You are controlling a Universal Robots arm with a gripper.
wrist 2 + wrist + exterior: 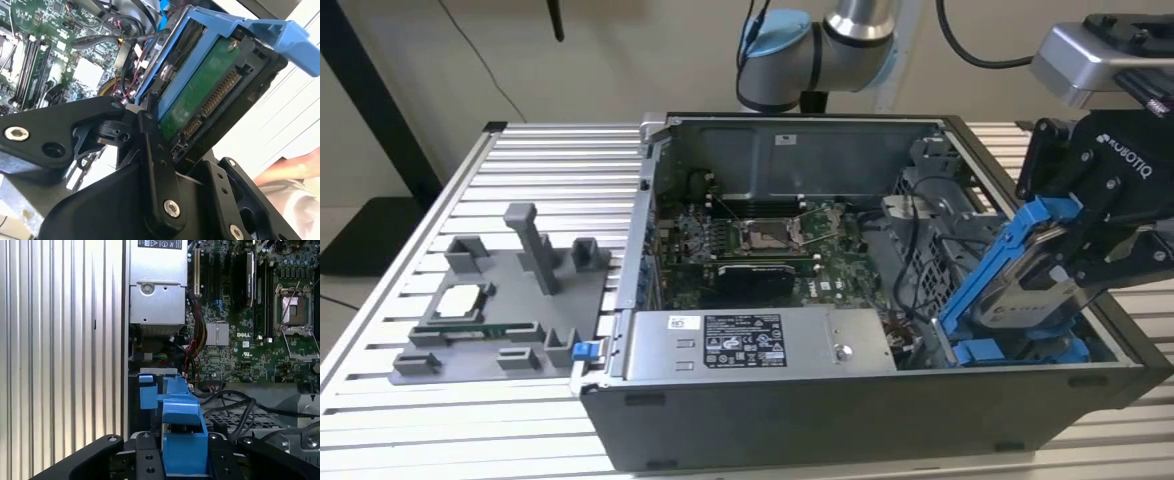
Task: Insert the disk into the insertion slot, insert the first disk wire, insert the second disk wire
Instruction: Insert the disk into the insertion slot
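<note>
My gripper (1065,262) is shut on the disk (1030,298), a silver-grey drive in a bright blue carrier (987,265). It holds the disk steeply tilted above the case's front corner on the exterior view's right. Under the disk's lower end is the insertion slot (1014,352), a grey metal bay with blue tabs at its mouth. The second wrist view shows the disk's green circuit board and connector (200,97) clamped by a black finger (155,160). In the first wrist view the blue carrier (182,432) sits inside my gripper (182,462). Black wires (235,407) lie loose beside the bay.
The open computer case (854,410) stands on a slatted aluminium table (400,410). Inside are the grey power-supply box (747,345), the motherboard and its CPU socket (767,235). A grey fixture (494,310) with small parts stands on the exterior view's left. A person's arm (290,170) is in the background, well away from my gripper.
</note>
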